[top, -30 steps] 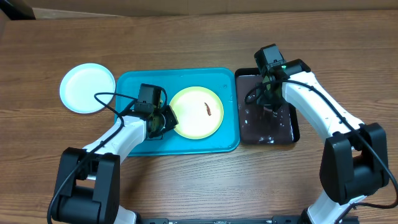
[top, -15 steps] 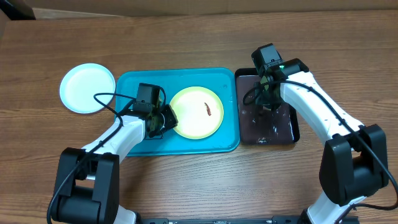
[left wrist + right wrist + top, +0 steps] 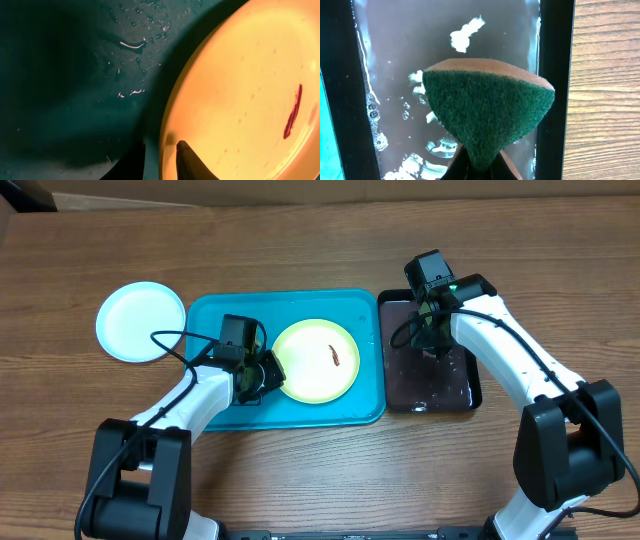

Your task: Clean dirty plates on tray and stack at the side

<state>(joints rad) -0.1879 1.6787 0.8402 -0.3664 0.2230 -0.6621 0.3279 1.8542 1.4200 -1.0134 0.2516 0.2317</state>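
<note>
Rim of the round yellow-green plate (image 3: 318, 375), lying in the glossy blue tray (image 3: 300, 305) with bare wet floor to its left, is between the left gripper's part-open jaws. The right gripper (image 3: 432, 348) clamps a coarse green sponge (image 3: 487, 112) over the wet black tray (image 3: 470, 392).

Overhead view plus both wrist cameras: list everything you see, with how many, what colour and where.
table: one, brown wood, under everything
turquoise tray: one, mid-table
yellow-green plate: one, in the turquoise tray
smear: one, brown-red, on the yellow-green plate
pale plate: one seen, white with bluish rim, on the table left of the turquoise tray
black tray: one, glossy, wet, right of the turquoise tray
sponge: one, green face, orange back, over the black tray
left gripper: one, black, jaws part open around the yellow-green plate's left rim
right gripper: one, jaws shut on the sponge
</note>
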